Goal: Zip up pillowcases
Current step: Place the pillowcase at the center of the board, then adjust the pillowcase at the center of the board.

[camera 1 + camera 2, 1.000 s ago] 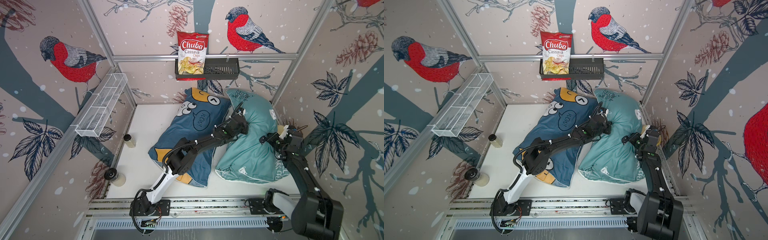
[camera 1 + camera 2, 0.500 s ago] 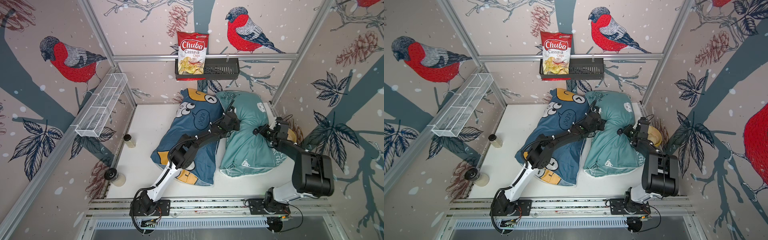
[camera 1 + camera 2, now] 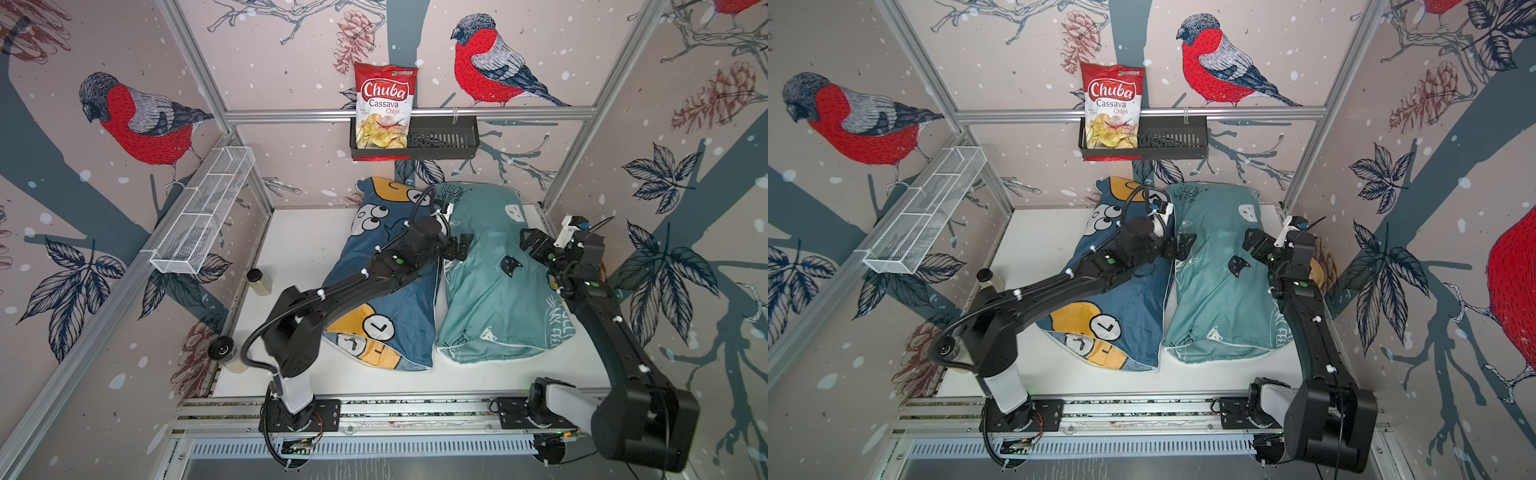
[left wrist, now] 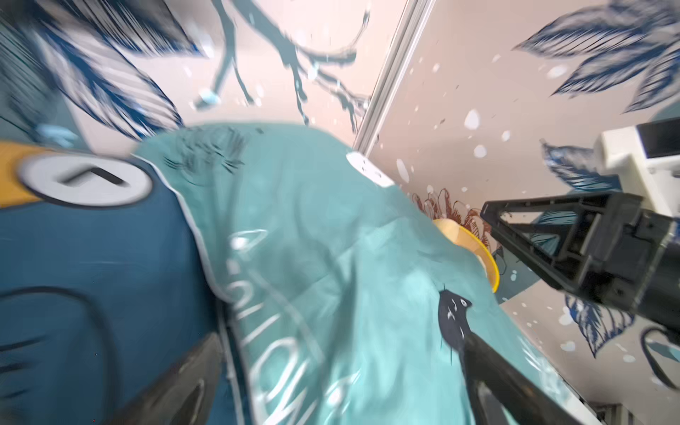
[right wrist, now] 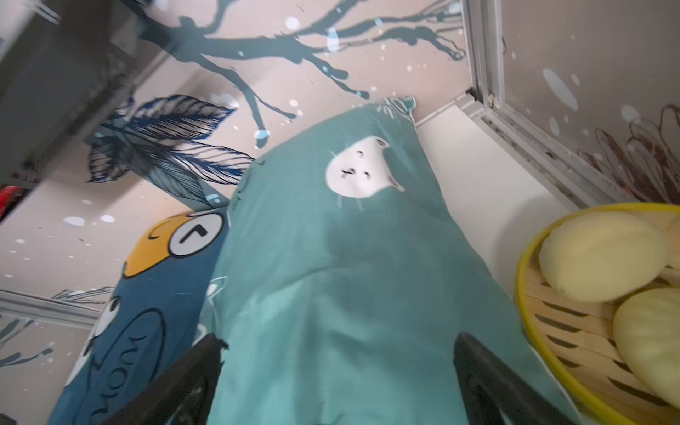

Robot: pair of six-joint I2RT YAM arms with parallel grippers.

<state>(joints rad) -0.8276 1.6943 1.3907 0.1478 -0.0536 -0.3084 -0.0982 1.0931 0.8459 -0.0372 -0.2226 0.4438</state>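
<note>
Teal pillowcase (image 3: 490,299), printed with small cats, sits beneath both my pincers: the left pincer (image 3: 460,248), fingers spread apart and empty, hangs over its edge next to the dark blue pillowcase (image 3: 409,316), and the right pincer (image 3: 533,245), likewise spread and empty, hangs over its opposite side. Both stuffed pillowcases lie side by side on the white table (image 3: 307,249), far ends near the back wall, with a yellow-rimmed basket (image 5: 520,283) just beside the teal one. Above them, a red chips bag (image 3: 384,106) stands in a black wall shelf (image 3: 444,139).
</note>
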